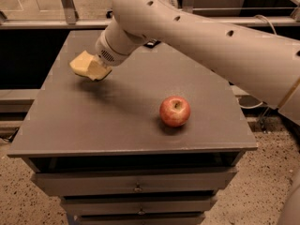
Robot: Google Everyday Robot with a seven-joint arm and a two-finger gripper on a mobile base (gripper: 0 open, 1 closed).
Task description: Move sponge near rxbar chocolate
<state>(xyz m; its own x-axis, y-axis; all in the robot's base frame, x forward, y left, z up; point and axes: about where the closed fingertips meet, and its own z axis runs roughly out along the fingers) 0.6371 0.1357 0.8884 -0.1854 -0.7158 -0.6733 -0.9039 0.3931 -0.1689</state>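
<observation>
At the table's [84, 125] 10 o'clock corner, the gripper [96, 69] hung just above the surface, pinching the sponge [80, 62]. The block sat clear of the top, its shadow thrown below it and toward the centre. The arm [197, 32] reached in from 2 o'clock, crossing the far half of the table. An apple [175, 110] stood alone at about 4 o'clock of centre, well apart from the sponge. The rxbar chocolate was not positively identified: only a dark sliver [151, 43] showed toward 12 o'clock, tucked behind the arm and too hidden to call. Risks, as judged: with the target masked by the arm's own bulk, the sponge could be set down at the wrong spot, or the wrist could nudge the bar toward the far edge on approach. Soft foam might sag or slip from the pinch on a quick swing. A low carry toward 3 o'clock could clip the apple and set it rolling. No brand, label or lettering was legible anywhere in view.
</observation>
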